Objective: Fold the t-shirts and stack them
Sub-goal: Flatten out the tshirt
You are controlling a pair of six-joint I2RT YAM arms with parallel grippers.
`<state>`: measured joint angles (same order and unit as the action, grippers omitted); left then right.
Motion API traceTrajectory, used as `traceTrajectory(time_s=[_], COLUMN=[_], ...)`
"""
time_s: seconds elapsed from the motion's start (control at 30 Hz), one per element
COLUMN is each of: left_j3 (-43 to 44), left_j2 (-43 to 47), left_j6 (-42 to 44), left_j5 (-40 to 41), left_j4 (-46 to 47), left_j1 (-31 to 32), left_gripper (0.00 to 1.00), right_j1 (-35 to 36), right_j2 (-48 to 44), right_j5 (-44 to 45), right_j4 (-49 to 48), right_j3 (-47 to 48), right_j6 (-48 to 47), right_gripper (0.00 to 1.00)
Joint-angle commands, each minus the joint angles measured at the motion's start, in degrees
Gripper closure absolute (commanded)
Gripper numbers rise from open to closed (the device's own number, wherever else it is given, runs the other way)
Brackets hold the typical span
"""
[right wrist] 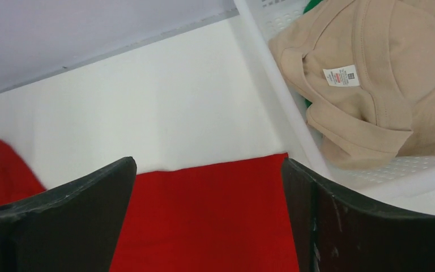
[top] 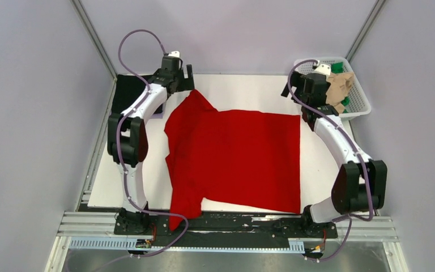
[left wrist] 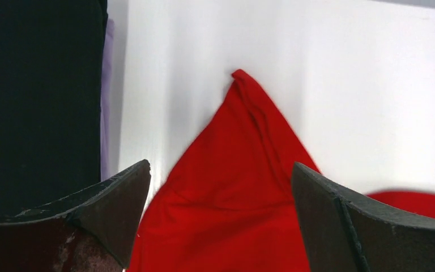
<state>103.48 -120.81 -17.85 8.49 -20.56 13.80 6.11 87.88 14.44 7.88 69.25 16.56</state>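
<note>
The red t-shirt (top: 235,158) lies spread flat on the white table, one sleeve pointing to the far left and one hanging over the near edge. My left gripper (top: 186,78) is open above the far-left sleeve (left wrist: 243,187), holding nothing. My right gripper (top: 292,85) is open above the shirt's far-right corner (right wrist: 215,209), holding nothing. The black t-shirt (top: 129,90) lies folded at the far left of the table; it also shows in the left wrist view (left wrist: 37,102). The beige t-shirt (top: 340,86) and green t-shirt (top: 337,68) sit in the basket; the beige one also shows in the right wrist view (right wrist: 368,79).
The white lattice basket (top: 363,107) stands at the far right corner, beside the right gripper. Its rim (right wrist: 283,96) runs close to the shirt's corner. Grey walls enclose the table on three sides. The arm bases sit on a rail at the near edge.
</note>
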Motion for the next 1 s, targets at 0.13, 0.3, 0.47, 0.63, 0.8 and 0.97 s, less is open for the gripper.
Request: traceTrajectory(time_s=[0.13, 0.3, 0.47, 0.63, 0.8, 0.97], left_j3=[-14.0, -18.9, -18.8, -16.7, -13.7, -12.5], left_j2=[13.2, 12.5, 7.1, 1.7, -3.7, -6.0], left_j6=[-8.8, -16.5, -22.4, -25.1, -27.4, -28.6], left_j5=[-13.4, -19.8, -22.4, -22.6, -23.6, -23.9], left_j4=[3.8, 10.3, 13.7, 15.1, 16.8, 19.9], left_j1=[1.7, 2.3, 2.6, 3.3, 3.7, 4.4], left_gripper=[0.0, 0.0, 0.0, 0.0, 0.0, 0.0], right_j1=[1.6, 4.3, 5.5, 5.4, 5.4, 5.4], right_j2=[-11.5, -12.2, -9.3, -4.7, -0.7, 2.3], right_j5=[-9.8, -15.7, -16.0, -15.0, -14.5, -13.1], right_j4=[0.8, 0.8, 1.5, 1.6, 1.6, 1.6], right_j3=[-9.5, -15.2, -17.7, -18.4, -18.1, -17.8], right_j6=[5.1, 8.0, 9.6, 9.7, 9.4, 8.6], right_gripper=[0.0, 0.0, 0.0, 0.0, 0.0, 0.0])
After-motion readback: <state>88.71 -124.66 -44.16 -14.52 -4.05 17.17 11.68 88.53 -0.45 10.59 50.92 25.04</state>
